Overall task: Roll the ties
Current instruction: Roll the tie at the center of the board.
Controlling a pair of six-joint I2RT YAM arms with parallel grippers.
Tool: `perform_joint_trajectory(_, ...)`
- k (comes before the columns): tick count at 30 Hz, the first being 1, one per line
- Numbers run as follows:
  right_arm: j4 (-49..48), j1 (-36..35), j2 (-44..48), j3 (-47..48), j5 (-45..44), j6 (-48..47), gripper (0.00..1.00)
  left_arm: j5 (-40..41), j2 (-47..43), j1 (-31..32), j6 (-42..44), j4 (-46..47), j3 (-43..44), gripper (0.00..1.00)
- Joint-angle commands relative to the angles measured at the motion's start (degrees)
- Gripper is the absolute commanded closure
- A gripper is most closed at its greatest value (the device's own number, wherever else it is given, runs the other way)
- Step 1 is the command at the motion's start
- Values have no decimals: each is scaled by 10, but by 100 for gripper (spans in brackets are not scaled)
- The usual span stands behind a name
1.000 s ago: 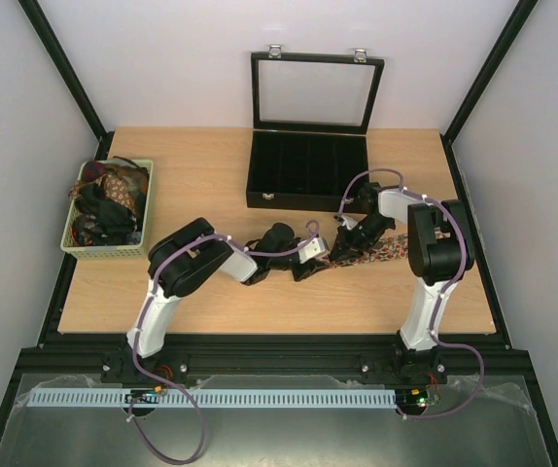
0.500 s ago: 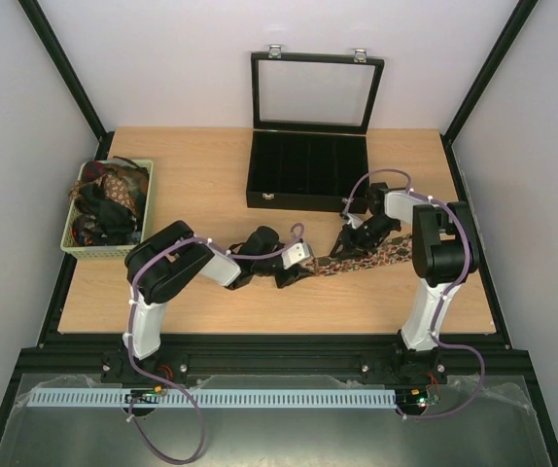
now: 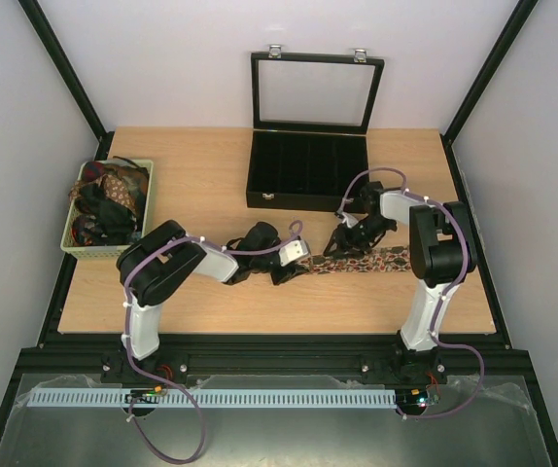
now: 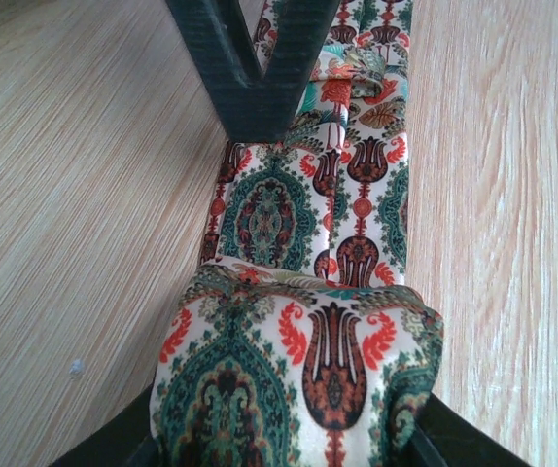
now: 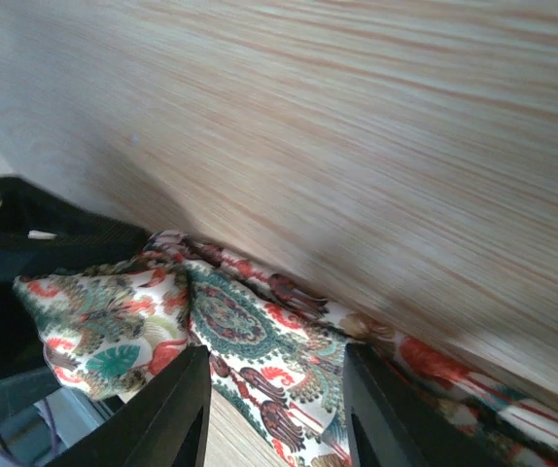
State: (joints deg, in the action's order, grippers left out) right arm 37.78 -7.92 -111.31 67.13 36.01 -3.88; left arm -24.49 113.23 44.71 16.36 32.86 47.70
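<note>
Wooden surface point(image 3: 211, 195), seen from above, with the task at an early stage. At the far centre stands a black compartmented case point(image 3: 308, 170), its glass lid raised. As far as the overhead view shows, its compartments hold no rolled tie.

At the left edge sits a pale green basket point(image 3: 68, 248) holding a heap of unrolled ties point(image 3: 109, 199), brown, dark and reddish. These are judged to be waiting their turn.

One paisley tie point(image 3: 376, 261) lies stretched flat across the right half of the surface, running from the left end effector point(image 3: 294, 265) past the right end effector point(image 3: 342, 243) toward the right arm's base.

In the left wrist view the near end of this tie point(image 4: 298, 204) is doubled over into a plump first fold point(image 4: 298, 379), and the left end effector is clamped on it from both sides. Beyond the fold the fabric lies flat and unrolled.

In the right wrist view the right end effector point(image 5: 277, 365) stands with its jaws apart, straddling the tie point(image 5: 250, 341) where it bunches slightly. Whether its fingers point(image 5: 187, 409) touch the cloth cannot be told.

Judged progress: one roll barely begun. Nearly the whole length of this tie is left to wind, and every tie in the basket is untouched.
</note>
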Motion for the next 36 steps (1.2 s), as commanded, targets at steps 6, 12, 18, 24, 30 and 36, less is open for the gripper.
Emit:
perform_joint_trajectory(6, 14, -49, 54, -20, 128, 36, 52, 74, 16, 11, 40, -130, -5, 60)
perform_joint_trajectory(12, -5, -73, 54, -37, 123, 57, 53, 81, 14, 23, 35, -137, -8, 60)
perform_joint_trajectory(18, -13, -77, 6, -22, 77, 61, 55, 84, 13, 27, 30, -135, -11, 60)
perform_joint_trajectory(24, -24, -77, -22, -8, 73, 73, 64, 83, 13, 29, 33, -132, -12, 59)
perform_joint_trajectory(30, -22, -78, -31, -3, 72, 71, 92, 82, 16, 31, 37, -133, -8, 59)
perform_joint_trajectory(36, -15, -74, -24, -28, 38, 49, 99, 59, 3, 21, 36, -119, -14, 39)
